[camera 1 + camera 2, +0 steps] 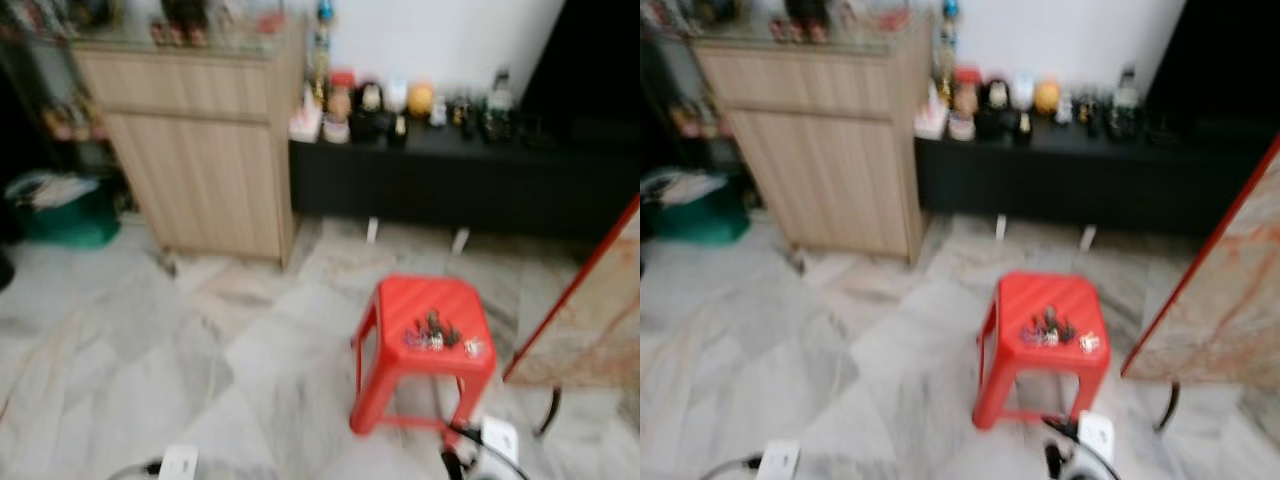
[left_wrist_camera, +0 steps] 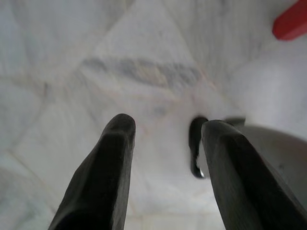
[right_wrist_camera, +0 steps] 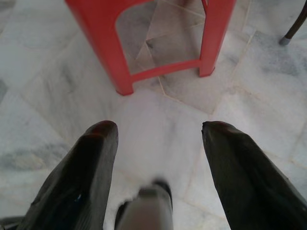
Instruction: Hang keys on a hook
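Your left end effector (image 2: 165, 132) hangs low over the marble floor (image 2: 96, 57), its two black fingers (image 2: 108, 172) spread apart with nothing between them. A corner of something red shows at the edge of that wrist view. Your right end effector (image 3: 156, 132) also hangs above the floor, fingers (image 3: 86, 167) wide apart and holding nothing, pointing toward the legs of the red stool (image 3: 124, 28). A dark chair leg (image 3: 293, 26) stands on the tiles beyond the stool's far corner.

From the head camera, which is blurred, you see the red stool (image 1: 425, 345) standing on the floor ahead and a little to your right. The keys (image 1: 438, 335) lie on its seat in a small dark and silvery bunch, toward the front edge of the seat.

Just right of the stool, a red-edged board (image 1: 590, 310) leans at an angle. Behind the stool, a low black cabinet (image 1: 460, 185) runs along the white wall, with a row of small figurines and bottles (image 1: 395, 105) on its top. To its left stands a light wooden cupboard (image 1: 195, 150), carrying more small items too blurred to make out. A green bag (image 1: 65, 210) sits on the floor at the far left.
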`<state>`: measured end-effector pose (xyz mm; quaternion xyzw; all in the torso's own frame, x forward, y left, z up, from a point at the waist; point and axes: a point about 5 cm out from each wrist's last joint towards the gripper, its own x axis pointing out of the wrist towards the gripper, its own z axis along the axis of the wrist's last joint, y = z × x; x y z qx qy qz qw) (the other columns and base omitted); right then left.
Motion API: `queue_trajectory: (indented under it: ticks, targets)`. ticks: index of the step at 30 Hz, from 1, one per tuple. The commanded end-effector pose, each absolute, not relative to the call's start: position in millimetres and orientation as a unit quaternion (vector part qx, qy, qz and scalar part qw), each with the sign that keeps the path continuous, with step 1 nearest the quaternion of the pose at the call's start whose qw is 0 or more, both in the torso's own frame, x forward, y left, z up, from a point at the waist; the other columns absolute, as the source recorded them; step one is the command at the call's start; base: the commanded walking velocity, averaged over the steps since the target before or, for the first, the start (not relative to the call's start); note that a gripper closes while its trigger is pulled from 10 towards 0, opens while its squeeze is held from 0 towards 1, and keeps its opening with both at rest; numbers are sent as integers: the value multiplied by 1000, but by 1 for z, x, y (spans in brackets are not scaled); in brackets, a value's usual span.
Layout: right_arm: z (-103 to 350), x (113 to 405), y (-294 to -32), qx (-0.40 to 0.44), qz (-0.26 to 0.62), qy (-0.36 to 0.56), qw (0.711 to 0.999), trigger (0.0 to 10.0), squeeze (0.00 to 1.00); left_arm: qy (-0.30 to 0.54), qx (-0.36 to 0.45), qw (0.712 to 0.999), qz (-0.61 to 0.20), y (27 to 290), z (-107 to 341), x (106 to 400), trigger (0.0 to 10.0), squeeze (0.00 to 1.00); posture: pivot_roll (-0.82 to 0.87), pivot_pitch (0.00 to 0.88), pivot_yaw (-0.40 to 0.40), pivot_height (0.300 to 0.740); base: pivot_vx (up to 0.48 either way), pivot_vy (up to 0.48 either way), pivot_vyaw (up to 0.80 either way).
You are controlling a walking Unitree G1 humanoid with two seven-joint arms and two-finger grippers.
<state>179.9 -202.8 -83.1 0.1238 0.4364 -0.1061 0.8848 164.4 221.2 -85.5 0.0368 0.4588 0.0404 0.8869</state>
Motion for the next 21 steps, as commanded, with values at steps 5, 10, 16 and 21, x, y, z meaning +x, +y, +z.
queue_trajectory:
  ticks: [5, 10, 16, 21]
  targets:
    - [-84, 174, -214, 119, -121, 440, 882, 10000, 0, 461, 24, 886, 36, 212, -88, 163, 10000, 0, 115, 0, -15, 709, 409, 0, 0]
    - [-83, 175, -214, 118, -126, 436, 883, 10000, 0, 455, 25, 890, 33, 211, -87, 166, 10000, 0, 111, 0, -16, 709, 391, 0, 0]
    - [-79, 179, -217, 80, -123, 415, 898, 10000, 0, 402, 40, 914, 46, 219, -75, 184, 10000, 0, 102, 0, -23, 709, 0, 0, 0]
    - [-69, 187, -222, 61, -156, 342, 925, 10000, 0, 248, 54, 967, 25, 232, -33, 230, 10000, 0, 93, 0, -30, 709, 0, 0, 0]
